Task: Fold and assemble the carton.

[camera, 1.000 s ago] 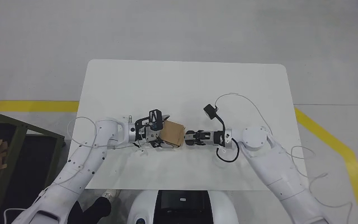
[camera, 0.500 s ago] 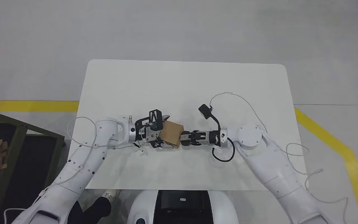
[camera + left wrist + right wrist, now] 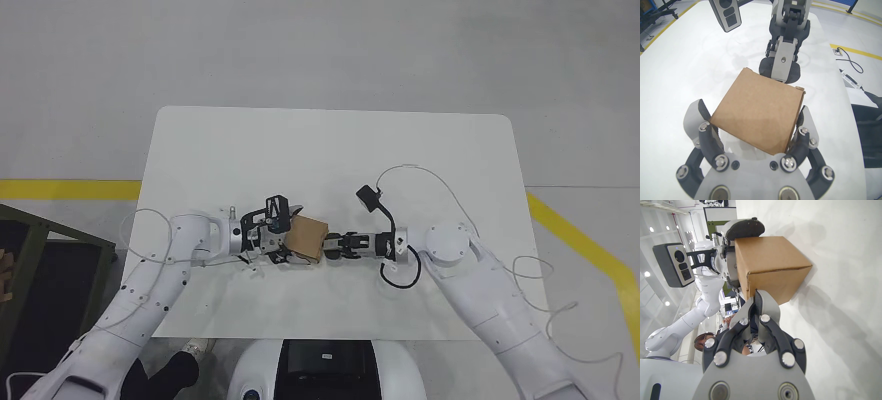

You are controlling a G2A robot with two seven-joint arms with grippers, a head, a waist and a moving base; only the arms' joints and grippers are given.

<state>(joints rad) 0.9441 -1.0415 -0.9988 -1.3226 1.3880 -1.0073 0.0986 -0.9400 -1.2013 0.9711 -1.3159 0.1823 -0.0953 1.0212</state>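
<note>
I see a grey floor (image 3: pixel 300 50) with a yellow line (image 3: pixel 60 188) around the white worktop (image 3: pixel 330 150). Near its middle sits the brown carton (image 3: pixel 307 239), clamped in my left gripper (image 3: pixel 752 113). My right gripper (image 3: pixel 755 297), fingers together, touches the opposite end.

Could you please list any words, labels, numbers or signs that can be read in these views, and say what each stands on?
None can be read.
The carton has plain brown faces without print.
Any print farther off is too small to read.
</note>
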